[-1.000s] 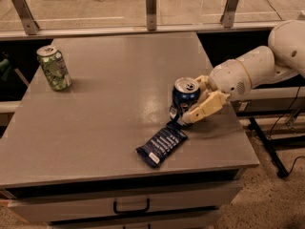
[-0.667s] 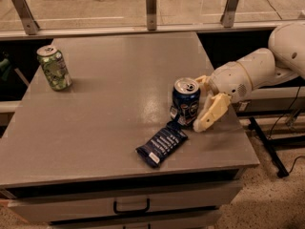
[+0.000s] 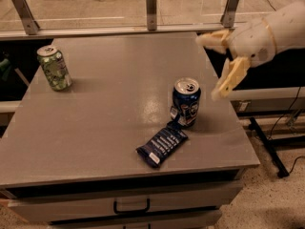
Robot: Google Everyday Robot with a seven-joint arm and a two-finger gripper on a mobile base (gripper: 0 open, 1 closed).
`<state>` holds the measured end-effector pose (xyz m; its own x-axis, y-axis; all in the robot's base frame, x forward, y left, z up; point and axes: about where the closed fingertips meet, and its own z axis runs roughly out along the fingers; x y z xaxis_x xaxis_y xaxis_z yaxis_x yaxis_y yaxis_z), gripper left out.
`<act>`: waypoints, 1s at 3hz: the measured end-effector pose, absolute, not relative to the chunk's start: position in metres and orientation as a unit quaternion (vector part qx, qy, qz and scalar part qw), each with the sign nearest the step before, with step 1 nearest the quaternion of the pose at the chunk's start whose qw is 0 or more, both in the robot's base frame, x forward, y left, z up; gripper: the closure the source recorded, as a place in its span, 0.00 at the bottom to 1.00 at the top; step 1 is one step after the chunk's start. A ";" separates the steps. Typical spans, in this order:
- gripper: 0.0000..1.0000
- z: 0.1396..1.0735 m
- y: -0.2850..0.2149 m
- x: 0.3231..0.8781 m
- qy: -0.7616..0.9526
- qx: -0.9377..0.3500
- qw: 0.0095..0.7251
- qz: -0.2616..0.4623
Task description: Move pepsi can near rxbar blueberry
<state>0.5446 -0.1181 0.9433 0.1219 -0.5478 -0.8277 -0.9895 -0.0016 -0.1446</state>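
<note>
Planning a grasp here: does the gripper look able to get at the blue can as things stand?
Probably yes. The gripper hangs with its jaws apart, above and beside the blue can, with nothing between them. The snack bar lies at the can's opposite side, out of the way.

Pepsi can point(image 3: 186, 101): dark blue body, silver top, red-white logo marks.
Rxbar blueberry point(image 3: 162, 145): dark blue wrapper, white text lines, small white label.
Second can point(image 3: 55, 68), far-left corner: green-white pattern.
Tabletop point(image 3: 109, 109): plain grey.
Gripper point(image 3: 209, 67), above right edge: cream fingers, spread apart.
</note>
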 end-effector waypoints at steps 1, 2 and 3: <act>0.00 1.036 -0.121 0.561 0.557 -0.672 0.455 0.175; 0.00 1.126 -0.109 0.548 0.497 -0.686 0.528 0.061; 0.00 1.152 -0.103 0.557 0.484 -0.671 0.561 0.030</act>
